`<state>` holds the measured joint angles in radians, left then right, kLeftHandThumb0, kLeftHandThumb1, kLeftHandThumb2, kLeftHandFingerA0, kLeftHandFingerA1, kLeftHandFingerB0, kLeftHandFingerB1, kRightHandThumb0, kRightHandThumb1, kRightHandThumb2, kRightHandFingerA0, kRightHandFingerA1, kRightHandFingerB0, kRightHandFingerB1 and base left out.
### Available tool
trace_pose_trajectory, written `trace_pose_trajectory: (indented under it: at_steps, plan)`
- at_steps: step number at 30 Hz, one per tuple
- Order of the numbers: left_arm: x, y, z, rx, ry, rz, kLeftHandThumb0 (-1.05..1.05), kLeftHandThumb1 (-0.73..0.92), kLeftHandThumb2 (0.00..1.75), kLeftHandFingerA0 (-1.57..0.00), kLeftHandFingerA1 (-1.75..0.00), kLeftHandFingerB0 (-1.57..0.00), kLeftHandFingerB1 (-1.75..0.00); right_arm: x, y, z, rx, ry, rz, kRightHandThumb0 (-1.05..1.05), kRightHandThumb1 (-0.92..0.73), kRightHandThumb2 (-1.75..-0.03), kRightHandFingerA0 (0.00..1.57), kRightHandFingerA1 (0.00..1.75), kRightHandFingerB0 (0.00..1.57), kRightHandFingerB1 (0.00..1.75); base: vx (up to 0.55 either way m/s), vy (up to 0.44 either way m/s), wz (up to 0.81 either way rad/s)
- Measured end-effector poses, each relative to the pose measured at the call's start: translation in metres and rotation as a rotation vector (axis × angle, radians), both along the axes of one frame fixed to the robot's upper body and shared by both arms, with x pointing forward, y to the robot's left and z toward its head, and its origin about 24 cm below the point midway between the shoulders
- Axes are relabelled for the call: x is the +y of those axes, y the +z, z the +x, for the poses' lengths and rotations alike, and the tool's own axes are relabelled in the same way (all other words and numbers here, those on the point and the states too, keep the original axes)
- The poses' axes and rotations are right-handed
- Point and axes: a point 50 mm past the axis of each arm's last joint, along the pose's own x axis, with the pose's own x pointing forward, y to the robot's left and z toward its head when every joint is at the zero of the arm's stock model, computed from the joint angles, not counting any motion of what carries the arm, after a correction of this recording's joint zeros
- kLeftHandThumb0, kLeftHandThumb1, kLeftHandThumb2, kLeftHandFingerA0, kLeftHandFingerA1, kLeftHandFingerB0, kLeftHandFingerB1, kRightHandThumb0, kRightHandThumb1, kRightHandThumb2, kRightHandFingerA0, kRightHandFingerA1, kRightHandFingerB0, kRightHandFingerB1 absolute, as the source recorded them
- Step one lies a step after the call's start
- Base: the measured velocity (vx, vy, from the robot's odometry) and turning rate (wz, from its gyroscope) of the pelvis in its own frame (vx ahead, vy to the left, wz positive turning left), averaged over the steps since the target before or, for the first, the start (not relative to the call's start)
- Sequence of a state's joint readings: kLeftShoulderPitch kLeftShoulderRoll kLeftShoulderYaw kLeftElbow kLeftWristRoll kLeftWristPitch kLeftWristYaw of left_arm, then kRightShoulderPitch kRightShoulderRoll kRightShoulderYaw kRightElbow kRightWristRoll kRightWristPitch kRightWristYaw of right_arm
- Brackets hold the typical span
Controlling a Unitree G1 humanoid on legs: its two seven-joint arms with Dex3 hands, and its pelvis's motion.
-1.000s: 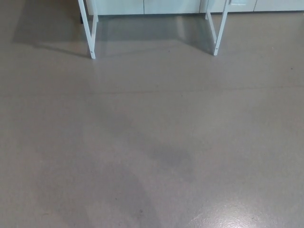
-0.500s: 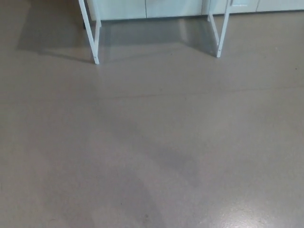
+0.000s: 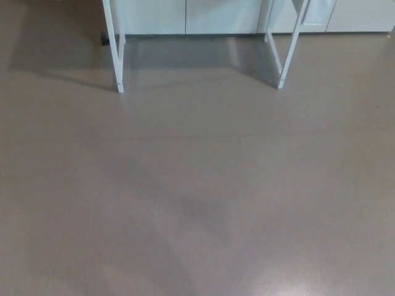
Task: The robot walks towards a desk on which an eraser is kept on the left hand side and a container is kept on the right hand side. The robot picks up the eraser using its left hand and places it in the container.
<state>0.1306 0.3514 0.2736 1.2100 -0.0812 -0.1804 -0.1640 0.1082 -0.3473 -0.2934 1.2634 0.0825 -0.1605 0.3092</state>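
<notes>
- The head view shows mostly bare grey-brown floor (image 3: 197, 203), which fills the frame from the bottom edge nearly to the top.
- Along the upper edge stand two white desk legs: the left desk leg (image 3: 113, 46) in the upper left and the right desk leg (image 3: 287, 49) in the upper right, each a slanted pair of thin bars meeting the floor.
- Behind the legs, at the very top of the frame, runs a row of pale cabinet doors (image 3: 185, 15).
- A small dark object (image 3: 104, 39) sits on the floor just beside the left desk leg; it is too small to identify.
- The desk top is cut off above the frame, so neither the eraser nor the container is visible; where they lie cannot be told from this view.
- Neither robot hand shows, so the state of the left hand and the right hand cannot be told.
- The step in hand looks like the walk toward the desk, with the pick-up not yet begun.
- Risks from here, as a judgement: with the desk top unseen, the robot could stop too far off to reach, or come in off-centre and catch a leg.
- The glossy patch at the lower right hints at a smooth floor where footing might slip.
- No brand, label or writing can be read anywhere.
</notes>
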Motion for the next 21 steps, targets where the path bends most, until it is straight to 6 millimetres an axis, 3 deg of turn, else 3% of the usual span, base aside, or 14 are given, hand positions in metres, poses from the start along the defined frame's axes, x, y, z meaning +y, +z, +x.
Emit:
trace_pose_trajectory:
  at_steps: [2, 4, 5, 8, 15, 17, 19, 20, 21]
  plan:
    - [-0.001, 0.0, 0.0, 0.003, -0.01, 0.001, -0.17, 0.48, 0.9, -0.4, -0.61, -0.11, -0.47, 0.0, 0.0, 0.0, -0.001, -0.001, 0.0, -0.5, -0.44, -0.54, 0.4, 0.47, 0.26, 0.36, 0.23, -0.018, 0.06]
    - [-0.001, -0.001, -0.001, 0.015, -0.024, 0.008, -0.17, 0.47, 0.88, -0.29, -0.56, -0.11, -0.46, 0.0, 0.0, 0.0, 0.002, -0.001, 0.001, -0.5, -0.44, -0.54, 0.41, 0.48, 0.28, 0.36, 0.26, -0.1, 0.14]
    - [-0.002, -0.001, -0.002, 0.021, -0.027, 0.011, -0.17, 0.48, 0.9, -0.35, -0.59, -0.12, -0.47, 0.0, 0.0, -0.001, 0.003, -0.001, 0.001, -0.49, -0.44, -0.53, 0.41, 0.47, 0.28, 0.36, 0.28, -0.124, 0.12]
    - [-0.003, -0.002, -0.005, 0.04, -0.043, 0.02, -0.16, 0.48, 0.89, -0.3, -0.55, -0.11, -0.47, 0.0, 0.0, -0.003, 0.008, -0.002, -0.001, -0.52, -0.46, -0.54, 0.39, 0.47, 0.26, 0.35, 0.27, -0.2, 0.19]
    - [-0.009, -0.005, -0.003, 0.038, -0.066, 0.021, -0.18, 0.46, 0.89, -0.38, -0.6, -0.15, -0.48, -0.003, 0.002, -0.003, 0.007, 0.002, -0.013, -0.52, -0.45, -0.54, 0.41, 0.47, 0.27, 0.35, 0.33, -0.219, 0.14]
    - [-0.01, -0.006, -0.005, 0.044, -0.075, 0.031, -0.2, 0.46, 0.88, -0.33, -0.57, -0.15, -0.47, -0.003, 0.001, -0.003, 0.007, 0.001, -0.012, -0.52, -0.45, -0.54, 0.39, 0.47, 0.27, 0.35, 0.22, -0.058, -0.05]
    - [-0.01, -0.006, -0.006, 0.058, -0.088, 0.039, -0.19, 0.47, 0.89, -0.41, -0.61, -0.16, -0.48, -0.003, 0.001, -0.005, 0.01, -0.004, -0.011, -0.52, -0.45, -0.54, 0.39, 0.48, 0.28, 0.35, 0.23, 0.01, -0.08]
    - [-0.011, -0.007, -0.007, 0.063, -0.095, 0.043, -0.24, 0.64, 0.58, -0.51, -0.49, -0.28, -0.34, -0.003, 0.001, -0.006, 0.012, -0.006, -0.011, -0.52, -0.45, -0.54, 0.4, 0.49, 0.29, 0.35, 0.24, 0.062, -0.1]
    - [-0.011, -0.007, -0.007, 0.068, -0.101, 0.048, -0.2, 0.46, 0.89, -0.41, -0.61, -0.17, -0.48, -0.003, 0.001, -0.007, 0.015, -0.007, -0.011, -0.51, -0.45, -0.54, 0.38, 0.46, 0.28, 0.35, 0.25, 0.101, -0.18]
